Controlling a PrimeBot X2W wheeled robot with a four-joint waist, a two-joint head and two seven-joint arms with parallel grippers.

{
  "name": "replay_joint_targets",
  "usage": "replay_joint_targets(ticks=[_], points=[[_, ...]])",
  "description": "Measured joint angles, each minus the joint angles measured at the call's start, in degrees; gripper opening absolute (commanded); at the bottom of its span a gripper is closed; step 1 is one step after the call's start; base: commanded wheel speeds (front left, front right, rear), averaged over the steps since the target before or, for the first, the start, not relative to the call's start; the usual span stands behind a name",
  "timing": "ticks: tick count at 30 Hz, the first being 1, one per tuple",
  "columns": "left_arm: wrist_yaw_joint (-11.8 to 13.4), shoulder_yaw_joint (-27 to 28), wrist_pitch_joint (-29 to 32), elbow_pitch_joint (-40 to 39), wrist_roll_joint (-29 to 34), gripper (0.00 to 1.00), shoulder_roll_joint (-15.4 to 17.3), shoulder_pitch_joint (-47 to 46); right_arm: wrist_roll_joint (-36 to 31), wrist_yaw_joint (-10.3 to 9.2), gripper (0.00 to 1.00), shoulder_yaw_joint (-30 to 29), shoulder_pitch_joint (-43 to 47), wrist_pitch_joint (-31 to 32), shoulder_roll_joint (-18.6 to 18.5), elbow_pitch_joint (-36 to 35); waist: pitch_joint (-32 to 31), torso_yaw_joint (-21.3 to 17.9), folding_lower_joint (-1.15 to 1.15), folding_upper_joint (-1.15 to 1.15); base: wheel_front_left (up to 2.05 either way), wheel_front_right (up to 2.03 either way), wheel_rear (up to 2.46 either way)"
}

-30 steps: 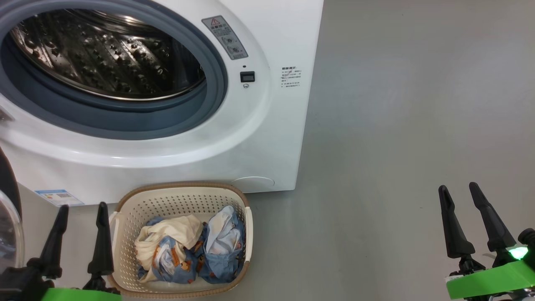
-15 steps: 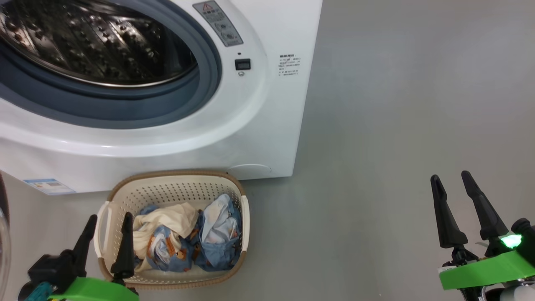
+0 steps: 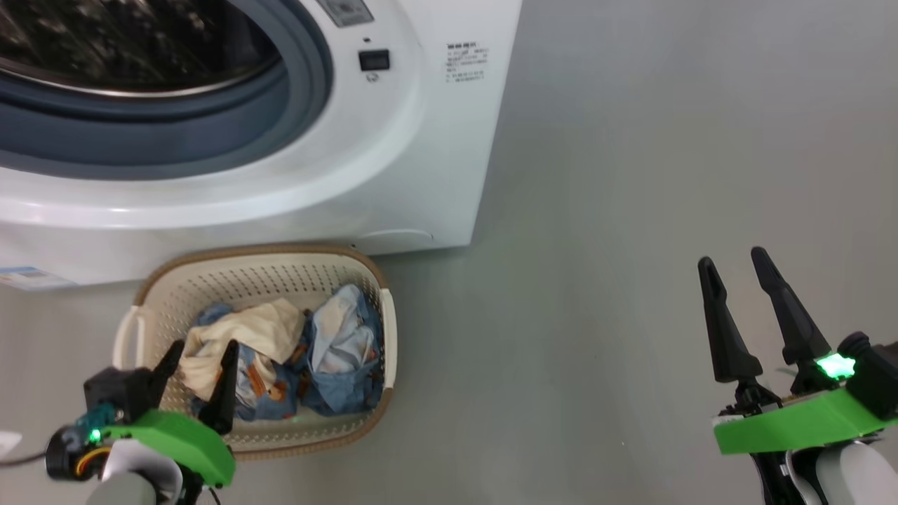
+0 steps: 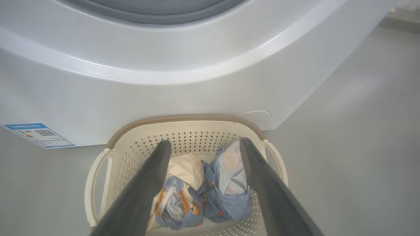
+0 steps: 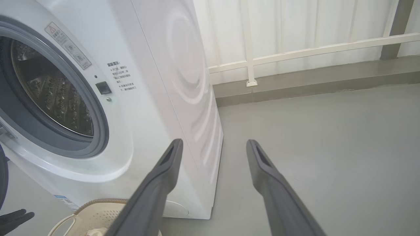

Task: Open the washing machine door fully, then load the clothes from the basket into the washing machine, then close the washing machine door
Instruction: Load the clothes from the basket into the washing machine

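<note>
Washing machine (image 3: 393, 175) first: its drum (image 3: 105, 42) mouth stands uncovered, so I judge loading is the step in hand. Just before its front, on the floor (image 3: 631, 175), sits the basket (image 3: 266, 251), with the clothes (image 3: 280, 358) bunched inside, blue bear-print cloth and a cream piece on top. They should be light, limp and apt to trail, so I'd pinch deep into the bundle's thick middle, not a loose edge. My left tool (image 3: 203, 347) hovers over the basket's near side, fingers spread wide, empty; the right tool (image 3: 732, 257) hangs well apart over the floor, equally wide and empty.
</note>
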Motion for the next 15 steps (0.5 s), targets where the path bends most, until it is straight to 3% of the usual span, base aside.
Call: replay_joint_targets(ticks=[9,15], points=[[0.0,-6.0,0.53,11.06,-1.78,1.0,1.46,-9.4,-0.51,0.0,1.0,1.42,-4.45,-0.01,0.55,-0.69,6.54,-1.88,0.0,0.0,0.0,0.0,0.0],[0.0,-13.14,1.51,13.44,-7.24,1.0,1.55,-13.45,-0.62,0.0,1.0,2.04,-6.89,-0.01,1.03,-1.08,10.56,-3.43,0.0,0.0,0.0,0.0,0.0]])
